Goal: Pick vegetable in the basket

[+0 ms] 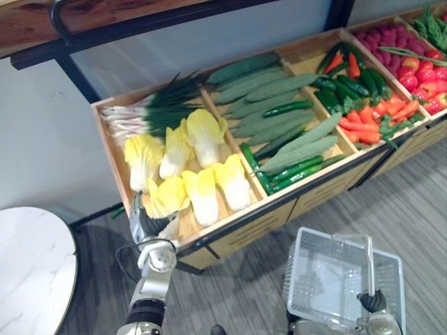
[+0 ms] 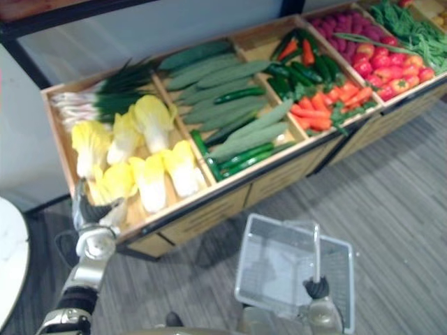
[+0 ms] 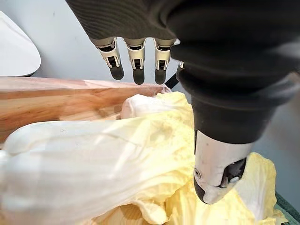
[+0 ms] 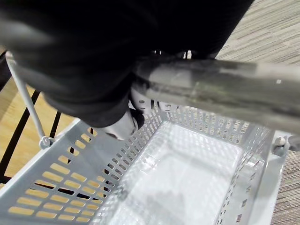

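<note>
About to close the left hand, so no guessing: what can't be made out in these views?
Left hand touching the cabbage or not: its dark cover hides the palm side in the left wrist view; too small in the eye views.
Basket near end: cut off by the left eye view's bottom edge.
Basket handle in the right hand: blurred in the right wrist view.
Red produce at far right: cut by the left eye view's edge.

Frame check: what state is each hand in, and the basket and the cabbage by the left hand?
Left hand: open, fingers straight over the cabbage.
Cabbage: lying in the crate, not gripped.
Right hand: shut on the handle.
Basket: empty, upright.
</note>
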